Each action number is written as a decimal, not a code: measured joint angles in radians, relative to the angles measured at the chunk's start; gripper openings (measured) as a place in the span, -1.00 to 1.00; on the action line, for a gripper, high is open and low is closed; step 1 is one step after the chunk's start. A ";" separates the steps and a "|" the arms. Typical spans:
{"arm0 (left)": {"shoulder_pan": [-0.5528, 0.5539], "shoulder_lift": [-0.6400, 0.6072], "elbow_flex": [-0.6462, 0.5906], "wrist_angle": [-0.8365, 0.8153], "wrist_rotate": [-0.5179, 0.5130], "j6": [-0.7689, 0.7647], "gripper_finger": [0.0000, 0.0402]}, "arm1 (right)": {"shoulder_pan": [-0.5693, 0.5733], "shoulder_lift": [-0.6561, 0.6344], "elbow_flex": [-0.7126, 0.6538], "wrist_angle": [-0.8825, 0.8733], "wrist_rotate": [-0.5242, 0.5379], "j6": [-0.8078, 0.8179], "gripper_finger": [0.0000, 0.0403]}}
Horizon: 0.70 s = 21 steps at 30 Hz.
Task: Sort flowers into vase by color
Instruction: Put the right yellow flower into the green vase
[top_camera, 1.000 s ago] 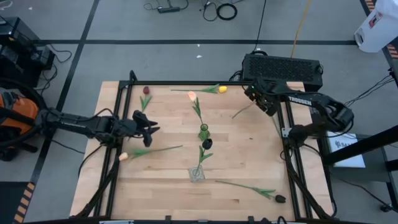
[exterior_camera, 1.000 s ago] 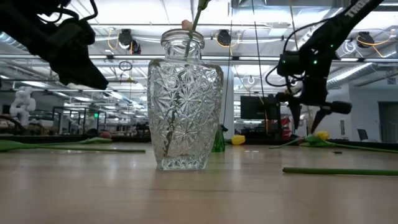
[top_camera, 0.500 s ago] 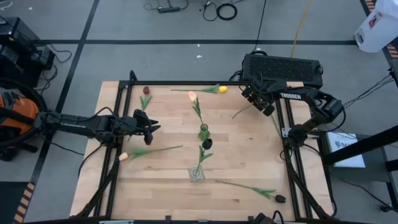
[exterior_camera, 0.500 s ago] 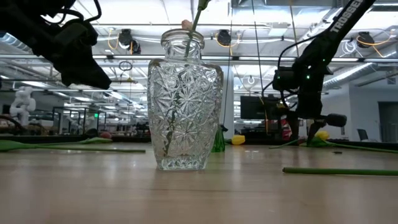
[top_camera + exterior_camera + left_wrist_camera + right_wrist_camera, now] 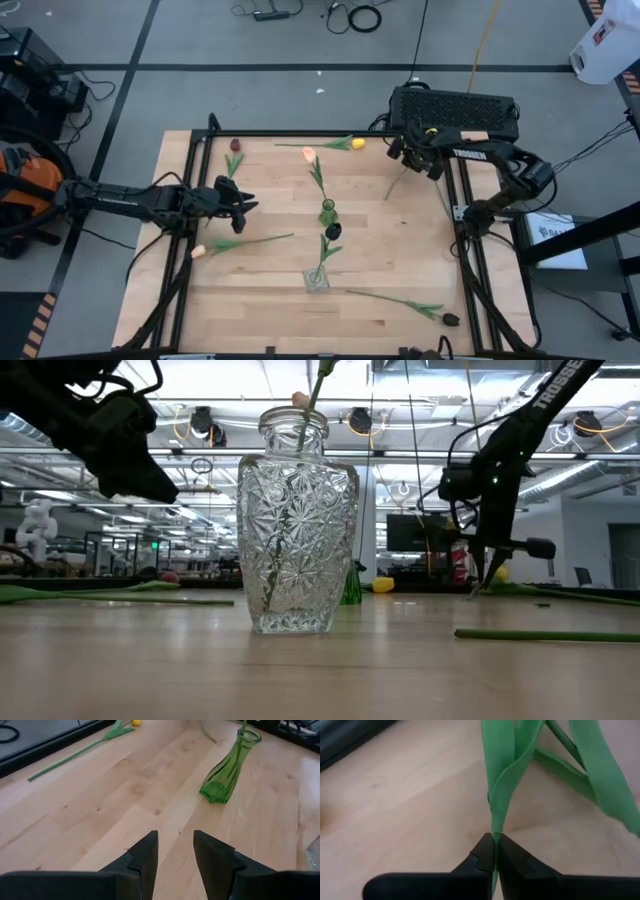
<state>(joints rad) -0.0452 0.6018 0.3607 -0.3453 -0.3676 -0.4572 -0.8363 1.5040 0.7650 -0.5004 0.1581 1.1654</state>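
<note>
A: What is seen on the pale wooden table point(image 5: 380, 260)?

B: Thin-stemmed artificial tulips point(image 5: 245, 243) are scattered; a clear cut-glass vase point(image 5: 316, 280) stands at six o'clock.

A: And the pincers?

B: At two o'clock, the right gripper point(image 5: 494, 851) is clamped on a green-leaved stem point(image 5: 501, 785). At nine o'clock, the left gripper point(image 5: 175, 851) is parted, empty. A ceiling-lit workshop is seen behind.

Several tulips lie flat across the table: a yellow-headed flower point(image 5: 340, 143) at upper centre, a maroon flower point(image 5: 234, 155) at upper left, a peach flower point(image 5: 235, 244) at left, a dark flower point(image 5: 410, 305) at lower right. A held flower point(image 5: 398, 180) still lies on the table at upper right, its stem pinched between closed fingers.
</note>
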 joint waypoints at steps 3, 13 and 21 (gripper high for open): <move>0.000 0.000 0.000 -0.001 0.000 0.000 -0.34 | 0.026 -0.046 0.030 0.005 0.032 -0.110 -0.98; 0.000 0.000 0.000 -0.003 -0.024 0.000 -0.34 | 0.189 -0.333 0.145 0.098 0.158 -0.381 -0.99; 0.000 0.000 0.000 -0.004 -0.034 0.001 -0.34 | 0.392 -0.443 0.174 0.398 0.155 -0.762 -1.00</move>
<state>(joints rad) -0.0452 0.6018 0.3607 -0.3489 -0.4011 -0.4564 -0.4444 1.0614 0.9390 -0.1024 0.3135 0.4036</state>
